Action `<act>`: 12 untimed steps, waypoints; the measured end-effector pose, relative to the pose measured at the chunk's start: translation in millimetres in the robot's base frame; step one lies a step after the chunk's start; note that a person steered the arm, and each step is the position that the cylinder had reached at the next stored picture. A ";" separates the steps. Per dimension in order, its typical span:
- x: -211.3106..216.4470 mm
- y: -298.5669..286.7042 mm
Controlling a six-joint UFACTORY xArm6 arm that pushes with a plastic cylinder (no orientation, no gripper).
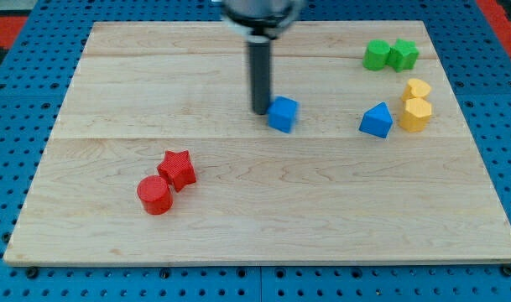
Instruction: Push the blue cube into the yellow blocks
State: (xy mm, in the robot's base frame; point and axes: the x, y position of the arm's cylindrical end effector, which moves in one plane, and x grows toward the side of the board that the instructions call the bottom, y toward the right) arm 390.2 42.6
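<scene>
While two red pieces sit idle toward the board's [112, 252] bottom-left corner, a red cylinder [154, 195] touching a red star-shaped block [179, 169] just up and to its right, the action gathers near the middle of the wooden surface. My tip [261, 111] stands there at the blue cube's [282, 113] left side, touching it or all but touching; the rod is a bare pusher with nothing that opens or closes, and it has hold of nothing. The blue cube rests slightly toward the top edge from the board's centre, turned a little so one corner faces the bottom edge.

Farther toward the right edge, a blue wedge-like block [376, 121] lies just beside the two yellow blocks [415, 106], which are stacked one behind the other close to the right edge. Two green blocks [389, 55] sit together near the top-right corner.

The cube looks small, light and rigid, likely hard plastic that slides easily on the smooth wood and will not deform. It probably spins if struck off-centre, so contact belongs at the middle of its left face, low down. The blue wedge-like block sits almost directly in the line of travel and could be carried along or deflect the cube.
</scene>
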 end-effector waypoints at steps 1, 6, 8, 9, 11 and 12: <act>0.1 -4.5; 30.4 24.0; 63.1 16.5; 45.7 27.9; -1.9 50.1; 28.9 34.3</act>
State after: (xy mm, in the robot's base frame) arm 419.1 76.8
